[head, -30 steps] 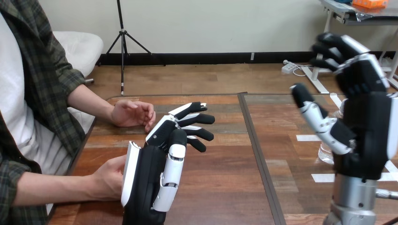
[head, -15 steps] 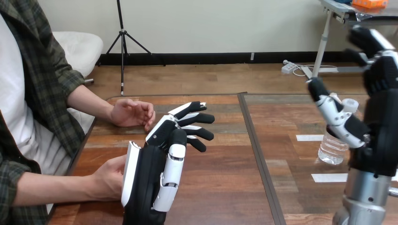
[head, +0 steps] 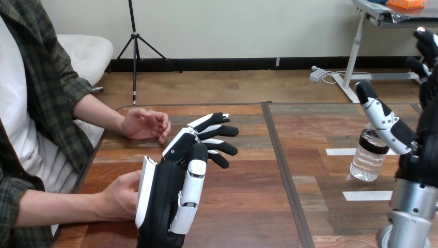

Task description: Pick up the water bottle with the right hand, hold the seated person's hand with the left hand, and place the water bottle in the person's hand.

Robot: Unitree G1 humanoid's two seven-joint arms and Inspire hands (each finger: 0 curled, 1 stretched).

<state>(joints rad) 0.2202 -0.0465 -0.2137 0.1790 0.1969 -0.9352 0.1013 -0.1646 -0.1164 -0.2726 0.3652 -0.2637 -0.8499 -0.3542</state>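
Right hand point(head: 424, 147): raised, its fingers straight and spread and its thumb standing out, with nothing in it.
Water bottle point(head: 366, 161): upright on the table point(head: 248, 206), just off this hand's thumb side and lower. The thumb crosses in front of the bottle's top; I cannot tell whether they touch.
Handling: likely thin clear plastic, so fairly light and smooth. The walls would give under a hard squeeze, and it is tall and narrow enough to tip.
Where to grip: probably around the body at the dark band, thumb opposite the fingers, firm without crushing.
Left hand point(head: 168, 199): open, fingers fanned forward, well apart from the bottle.
Person's nearer hand point(head: 121, 194): against the left hand's back, not clasped by it.
Person's farther hand point(head: 145, 124): to the left of the left hand's knuckles, apart from them.
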